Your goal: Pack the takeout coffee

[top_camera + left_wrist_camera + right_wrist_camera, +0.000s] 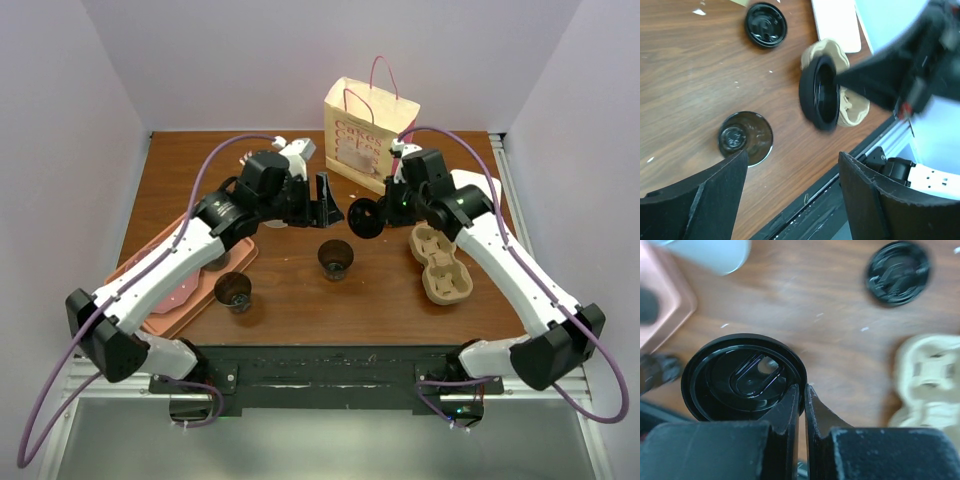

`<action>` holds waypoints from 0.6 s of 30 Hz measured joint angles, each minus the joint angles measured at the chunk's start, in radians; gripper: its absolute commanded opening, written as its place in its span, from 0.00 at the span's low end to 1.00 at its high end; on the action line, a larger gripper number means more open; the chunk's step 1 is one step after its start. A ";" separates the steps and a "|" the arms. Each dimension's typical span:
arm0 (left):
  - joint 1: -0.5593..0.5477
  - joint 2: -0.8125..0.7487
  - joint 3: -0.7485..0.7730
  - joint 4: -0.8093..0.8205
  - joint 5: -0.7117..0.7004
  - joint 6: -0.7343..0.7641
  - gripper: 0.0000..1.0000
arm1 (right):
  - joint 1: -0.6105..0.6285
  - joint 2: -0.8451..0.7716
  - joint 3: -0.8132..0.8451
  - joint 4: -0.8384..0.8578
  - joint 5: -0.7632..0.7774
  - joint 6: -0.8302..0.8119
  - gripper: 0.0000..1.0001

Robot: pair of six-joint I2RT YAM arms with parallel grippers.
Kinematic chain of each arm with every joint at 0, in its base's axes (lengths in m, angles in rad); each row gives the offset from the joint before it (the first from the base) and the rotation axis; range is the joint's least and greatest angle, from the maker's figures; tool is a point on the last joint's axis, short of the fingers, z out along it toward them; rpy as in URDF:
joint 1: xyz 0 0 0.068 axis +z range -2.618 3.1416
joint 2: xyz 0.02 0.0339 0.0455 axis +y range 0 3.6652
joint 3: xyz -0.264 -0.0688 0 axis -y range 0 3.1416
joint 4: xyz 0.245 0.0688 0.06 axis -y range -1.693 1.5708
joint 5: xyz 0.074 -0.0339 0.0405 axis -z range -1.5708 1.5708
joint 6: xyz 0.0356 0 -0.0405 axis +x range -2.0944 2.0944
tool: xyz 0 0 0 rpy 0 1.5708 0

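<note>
Two small dark plastic cups stand uncovered on the wooden table, one at the middle [335,258] and one nearer the left [235,290]. The left wrist view shows the uncovered takeout coffee cup [746,137] from above, with nothing in it. My right gripper [378,215] [802,387] is shut on the rim of a round black lid [364,220] [742,376] [819,93], held on edge above the table, right of and beyond the middle cup. Just left of that lid, my left gripper [318,205] [790,195] hangs open and holds nothing.
A second black lid [897,272] [766,25] lies flat on the table. The tan pulp carrier [443,265] [927,375] sits at the right, a paper bag [368,135] with pink handles at the back, a pink tray [190,290] at the left. A white cup [715,252] stands near the tray.
</note>
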 measured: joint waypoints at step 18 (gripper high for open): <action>0.000 0.094 0.000 0.103 0.149 0.010 0.15 | 0.092 -0.063 -0.017 -0.031 -0.003 0.147 0.17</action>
